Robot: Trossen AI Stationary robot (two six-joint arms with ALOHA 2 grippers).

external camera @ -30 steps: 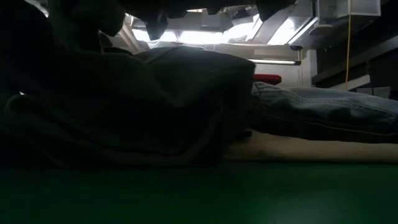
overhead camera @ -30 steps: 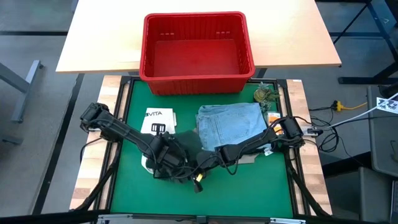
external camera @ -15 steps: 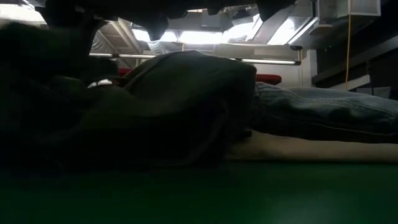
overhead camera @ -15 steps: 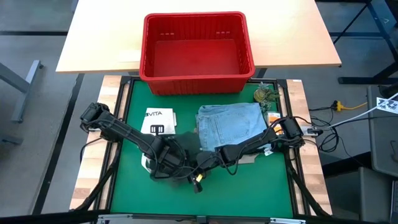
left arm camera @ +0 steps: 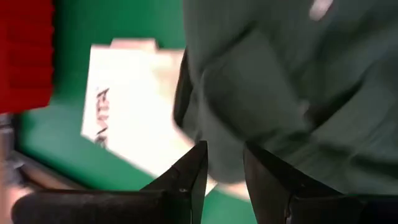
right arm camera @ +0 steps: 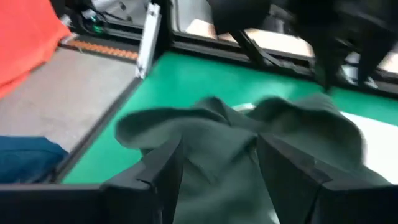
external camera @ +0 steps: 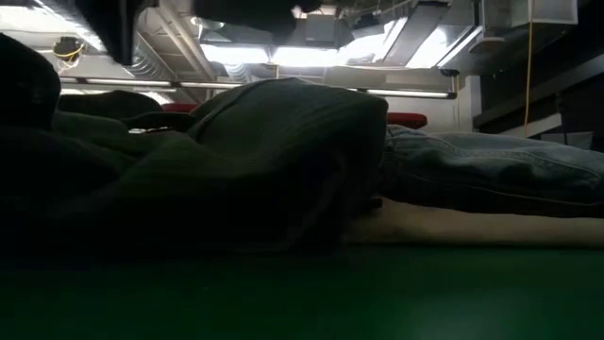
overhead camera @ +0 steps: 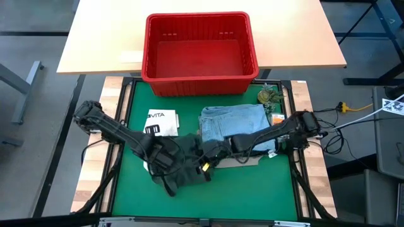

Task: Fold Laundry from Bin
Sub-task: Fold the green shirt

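Observation:
A dark olive-green garment [overhead camera: 183, 173] lies crumpled on the green mat, left of the folded light blue jeans [overhead camera: 233, 123], which rest on a beige piece [external camera: 472, 227]. In the low view the green garment [external camera: 274, 151] is a mound that leans against the jeans [external camera: 491, 170]. My left gripper [overhead camera: 167, 161] is open just above the garment's left part [left arm camera: 292, 81]. My right gripper [overhead camera: 208, 157] is open at its right part [right arm camera: 249, 143], with the cloth showing beyond and between its spread fingers. The red bin [overhead camera: 201, 79] stands at the far edge.
A white tote bag [overhead camera: 161, 121] with printed letters lies flat on the mat, left of the jeans and partly under the green garment. A small greenish object [overhead camera: 270, 96] sits at the mat's far right corner. Bare mat lies along the near edge.
Both grippers are open just above the green garment. The garment's left part, held up a second ago, has sunk onto the mat, and its near edge is now spread out.

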